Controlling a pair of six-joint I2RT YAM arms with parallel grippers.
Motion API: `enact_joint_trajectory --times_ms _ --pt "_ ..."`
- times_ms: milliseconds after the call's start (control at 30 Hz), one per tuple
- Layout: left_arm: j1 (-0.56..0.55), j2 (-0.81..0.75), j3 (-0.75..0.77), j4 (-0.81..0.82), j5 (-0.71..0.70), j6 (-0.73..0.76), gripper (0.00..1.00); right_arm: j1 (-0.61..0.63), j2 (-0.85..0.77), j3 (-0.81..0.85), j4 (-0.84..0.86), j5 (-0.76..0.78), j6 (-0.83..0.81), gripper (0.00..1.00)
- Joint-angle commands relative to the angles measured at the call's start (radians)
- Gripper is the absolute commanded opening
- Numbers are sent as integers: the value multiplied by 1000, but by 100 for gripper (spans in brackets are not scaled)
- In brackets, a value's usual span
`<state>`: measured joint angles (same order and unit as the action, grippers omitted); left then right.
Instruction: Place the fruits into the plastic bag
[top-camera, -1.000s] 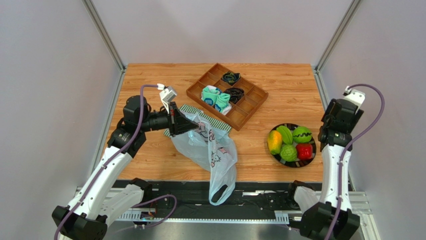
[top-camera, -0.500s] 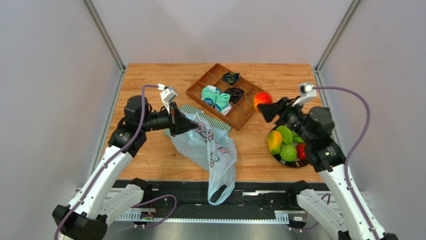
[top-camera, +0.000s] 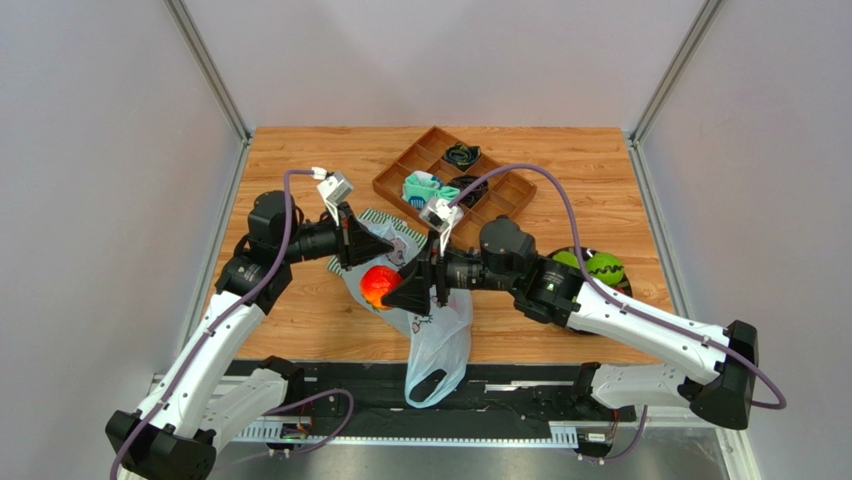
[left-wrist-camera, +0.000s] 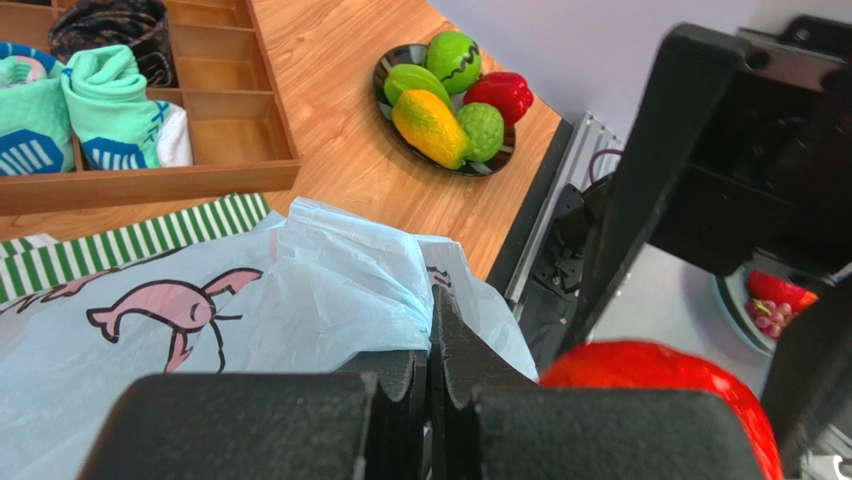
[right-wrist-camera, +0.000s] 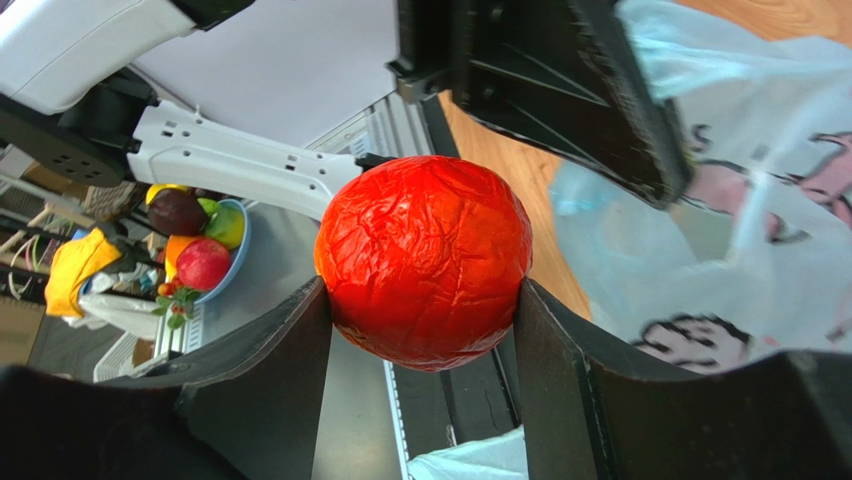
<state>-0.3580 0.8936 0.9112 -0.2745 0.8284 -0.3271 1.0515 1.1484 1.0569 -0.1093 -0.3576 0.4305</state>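
My left gripper is shut on the rim of the pale-blue plastic bag and holds it up; the pinch shows in the left wrist view, with the bag hanging from it. My right gripper is shut on a round red fruit, held just below the left gripper at the bag's mouth. In the right wrist view the fruit sits between my fingers, with the bag to the right. More fruits lie on a dark plate.
A brown compartment tray with teal socks stands at the back centre. A green-and-white striped cloth lies under the bag. The right arm reaches across the middle of the table. The bag's lower end hangs over the front edge.
The right arm has swung left across the table with the red fruit, from near the plate to the bag's mouth. The left gripper has kept its hold on the bag.
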Motion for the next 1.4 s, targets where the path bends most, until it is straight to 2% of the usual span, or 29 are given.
enact_joint_trajectory --times_ms 0,167,267,367,400,600,833,967,1100,1267,1367 --pt "7 -10 14 -9 -23 37 0 48 43 63 92 -24 -47 0" --pt "13 -12 12 -5 -23 36 0 114 161 159 -116 104 -121 0" --pt "17 -13 12 -6 -23 34 0 123 185 152 -207 190 -102 0" --pt "22 -16 12 -8 -31 36 0 122 165 126 -312 311 -79 0" --pt "24 -16 12 -8 -29 36 0 122 156 120 -338 398 -78 0" --pt "28 -12 14 -9 -32 33 0 78 56 110 -493 610 -76 0" --pt "28 -4 12 -6 -15 33 0 -30 -38 77 -481 646 -79 0" --pt "28 22 2 64 115 -10 0 -77 -20 49 -388 692 -91 0" --pt "27 38 -27 190 271 -90 0 -77 88 67 -297 737 -78 0" --pt "18 39 -31 268 342 -138 0 -30 200 66 -126 787 -56 0" --pt "13 27 -12 314 337 -197 0 -2 295 103 -167 853 -59 0"
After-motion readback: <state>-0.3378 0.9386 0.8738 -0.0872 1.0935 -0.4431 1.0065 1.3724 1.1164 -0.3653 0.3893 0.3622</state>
